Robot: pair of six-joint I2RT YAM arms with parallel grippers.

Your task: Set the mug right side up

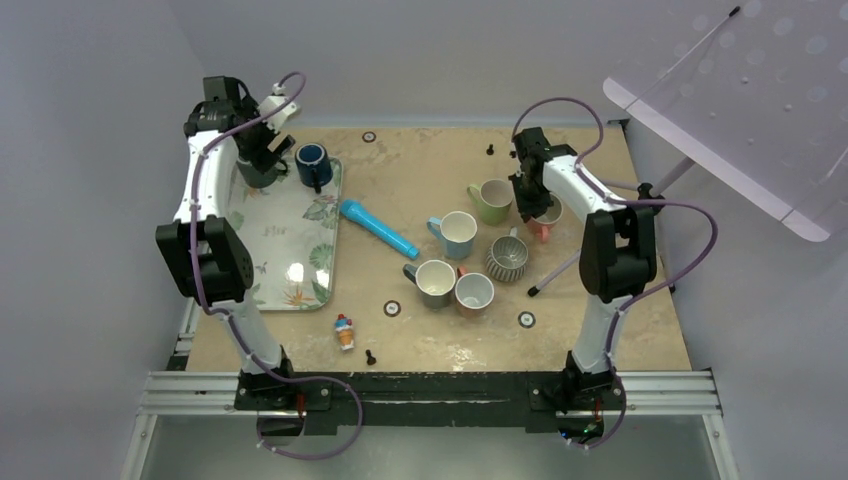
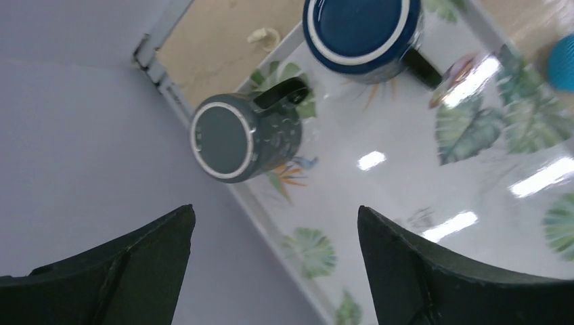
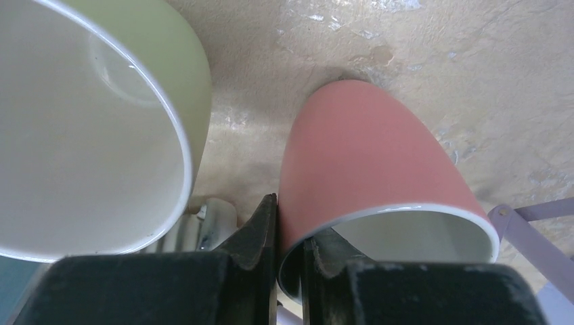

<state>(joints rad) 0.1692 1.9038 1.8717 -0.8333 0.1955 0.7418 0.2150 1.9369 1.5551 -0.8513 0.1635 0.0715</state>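
Note:
A pink mug (image 3: 365, 156) stands on the table with its mouth toward the right wrist camera; it also shows in the top view (image 1: 547, 224). My right gripper (image 3: 290, 220) is shut on its rim, one finger inside and one outside, and appears in the top view (image 1: 535, 205). A dark grey mug (image 2: 244, 135) stands bottom-up on the leaf-pattern tray (image 2: 406, 183) near its far left edge. My left gripper (image 2: 274, 211) is open and empty above the tray, short of the grey mug. In the top view my left gripper (image 1: 262, 162) partly hides that mug.
A dark blue mug (image 1: 312, 165) stands on the tray's (image 1: 290, 250) far corner. A green mug (image 1: 492, 200) is just left of the pink one. Several more mugs cluster around a ribbed grey mug (image 1: 508, 257). A blue tube (image 1: 378, 228) and a small figurine (image 1: 345, 331) lie on the table.

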